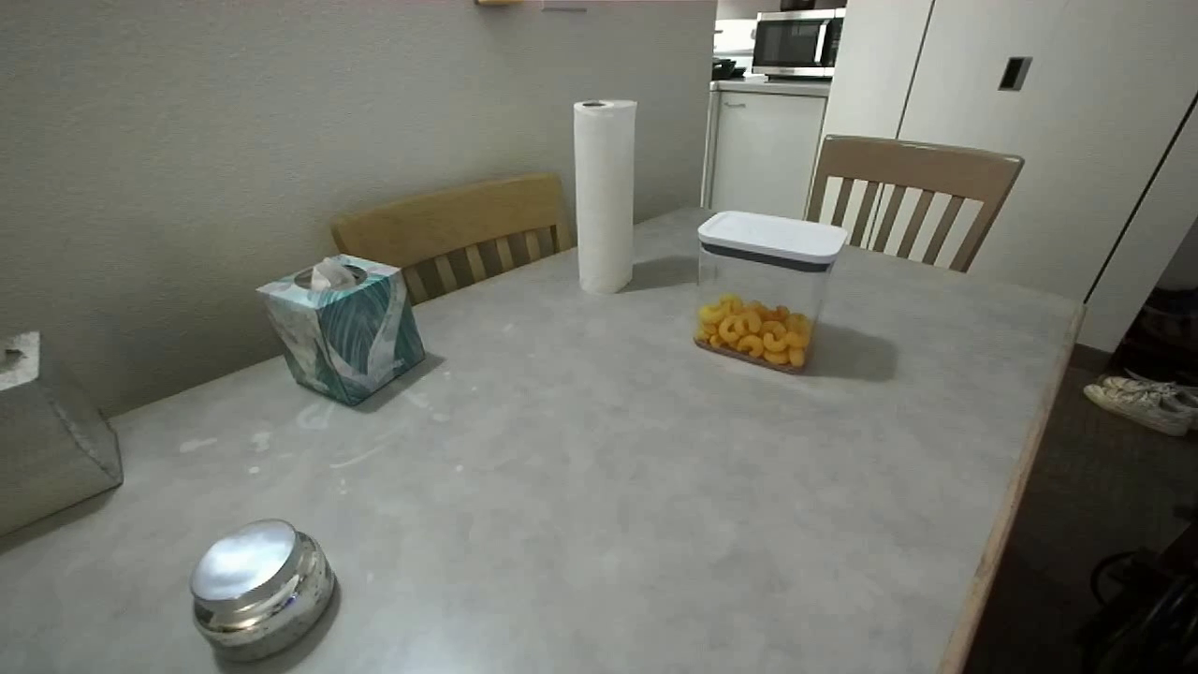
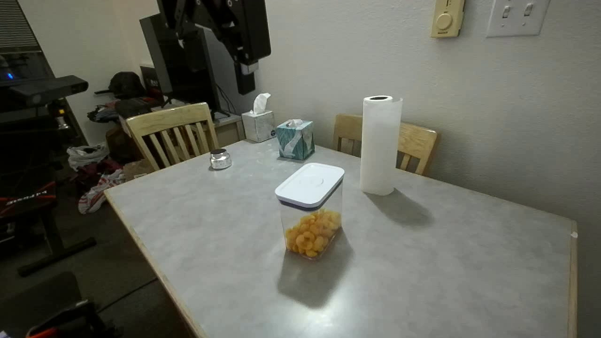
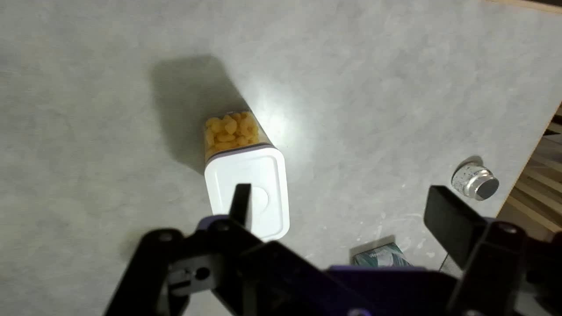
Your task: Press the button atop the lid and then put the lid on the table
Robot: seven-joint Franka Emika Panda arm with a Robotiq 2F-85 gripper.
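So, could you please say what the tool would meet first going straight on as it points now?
The tool would probably meet the table beside the container. Depth is unclear: in the wrist view one finger overlaps the lid and might clip it.

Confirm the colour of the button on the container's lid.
The button is white, like the lid; it shows best in an exterior view.

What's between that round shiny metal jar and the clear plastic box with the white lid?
Nothing stands between the metal jar and the clear box with its white lid; that stretch is bare light grey table in both exterior views.
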